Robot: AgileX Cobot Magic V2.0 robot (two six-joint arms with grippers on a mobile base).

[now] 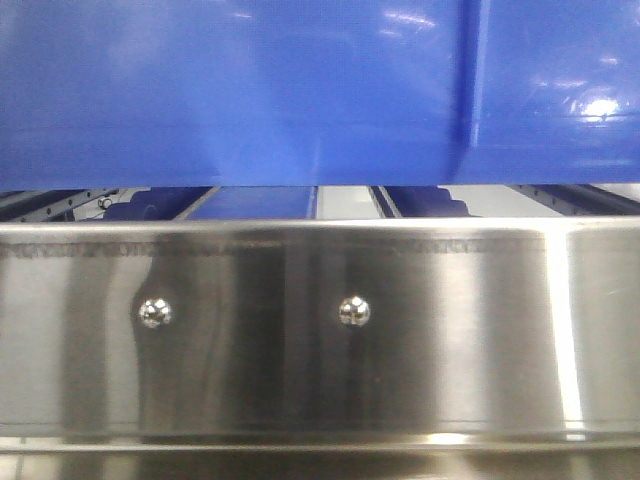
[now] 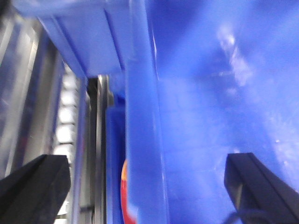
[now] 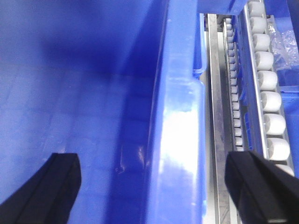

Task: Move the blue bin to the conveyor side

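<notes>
The blue bin (image 1: 300, 90) fills the top of the front view, glossy, with one vertical rib at the right. My left gripper (image 2: 145, 184) is open, its black fingers (image 2: 35, 186) wide apart on either side of the bin's left wall and rim (image 2: 142, 140). They do not touch it. My right gripper (image 3: 153, 182) is open in the same way, astride the bin's right rim (image 3: 180, 140), with one finger (image 3: 46, 186) inside the bin and the other outside. The conveyor belt is out of view.
A shiny stainless-steel rail (image 1: 320, 330) with two round rivets spans the front view below the bin. A roller track (image 3: 268, 93) and a metal rail run beside the bin's right wall. A red-orange object (image 2: 125, 191) shows beside the left wall.
</notes>
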